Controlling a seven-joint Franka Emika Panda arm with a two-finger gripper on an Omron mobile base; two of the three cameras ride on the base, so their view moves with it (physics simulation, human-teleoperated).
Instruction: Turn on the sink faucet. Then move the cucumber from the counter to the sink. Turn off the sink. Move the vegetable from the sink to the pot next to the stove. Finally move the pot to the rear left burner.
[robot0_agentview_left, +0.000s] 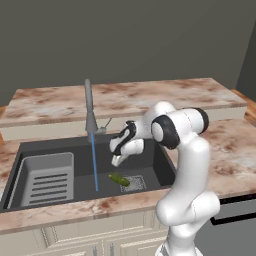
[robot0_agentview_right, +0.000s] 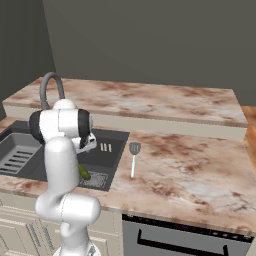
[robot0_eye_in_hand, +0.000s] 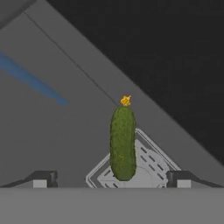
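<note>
The cucumber (robot0_eye_in_hand: 123, 143) lies on the sink (robot0_agentview_left: 45, 146) floor, one end over the drain grate (robot0_agentview_left: 134, 182), under the empty, wide-open gripper (robot0_eye_in_hand: 112, 179). Water seemingly runs from the sink faucet (robot0_agentview_left: 89, 107); reaching for its lever could clip the spout.

A plain dark grey wall (robot0_agentview_left: 130, 35) stands behind the work area, meeting a second, darker wall (robot0_agentview_right: 22, 45) at a corner on the left of the right base view. Cream panelled cabinets (robot0_agentview_left: 75, 242) run along the lower front. Lighting is even and soft, with no strong shadows.
</note>
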